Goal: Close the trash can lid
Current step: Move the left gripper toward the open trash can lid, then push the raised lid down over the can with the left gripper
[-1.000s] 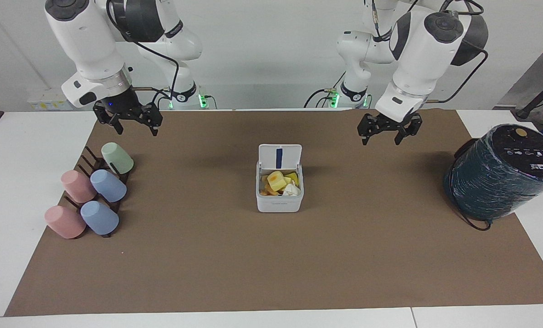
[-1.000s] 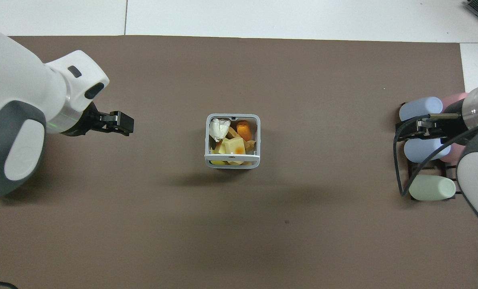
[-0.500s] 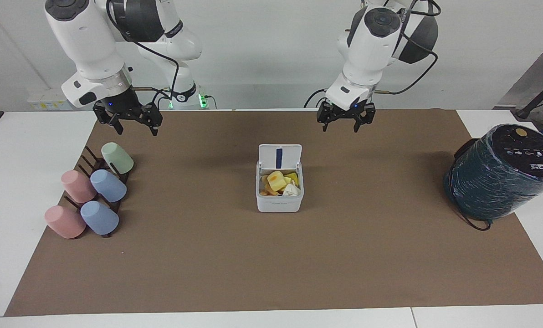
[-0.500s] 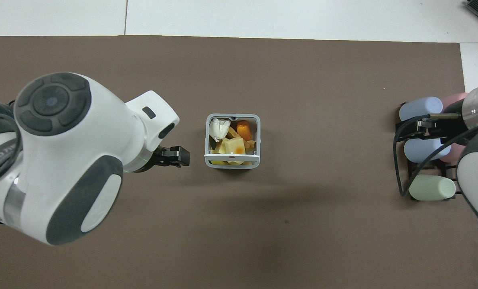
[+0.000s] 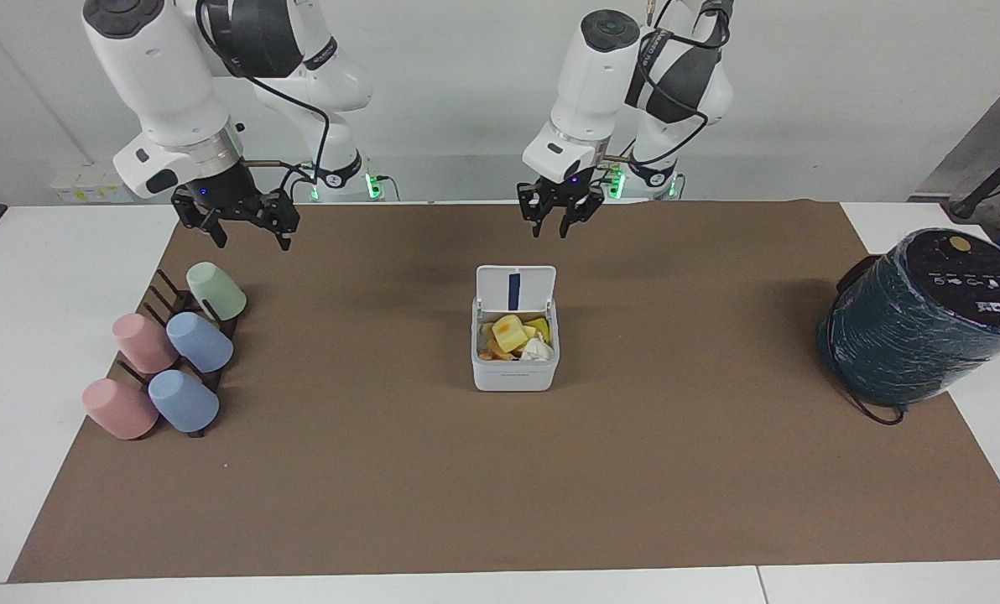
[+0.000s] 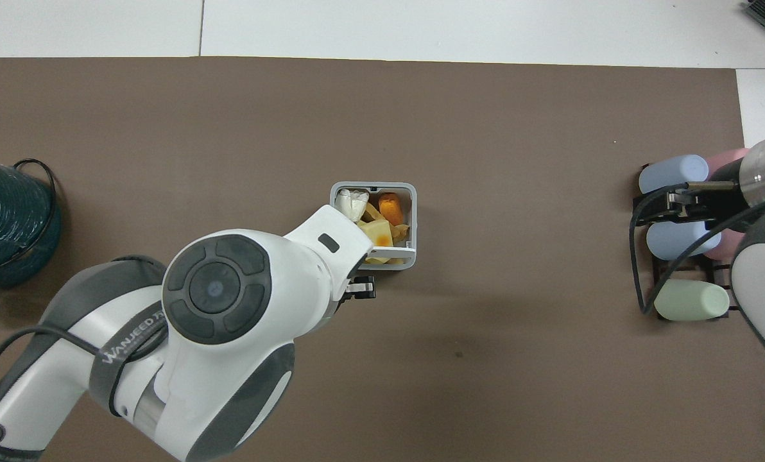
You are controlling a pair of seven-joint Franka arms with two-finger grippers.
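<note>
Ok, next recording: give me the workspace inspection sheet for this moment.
Surface: brown mat on a white table.
Job's things: small white square plastic trash can, scraps inside; its white hinged lid upright, open.
Clutter: pastel cups on a dark rack; large dark teal cylinder.
Grippers: left gripper raised over the mat near the lid, fingers open; right gripper waiting over the cups, open.
Cables: black cord at the cylinder's base.
Surroundings: white wall.

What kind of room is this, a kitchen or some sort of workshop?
Most likely a robotics lab, not a kitchen: two white robot arms, left gripper and right gripper, stand at a table covered by a brown mat, with a small open trash can as a prop.
</note>
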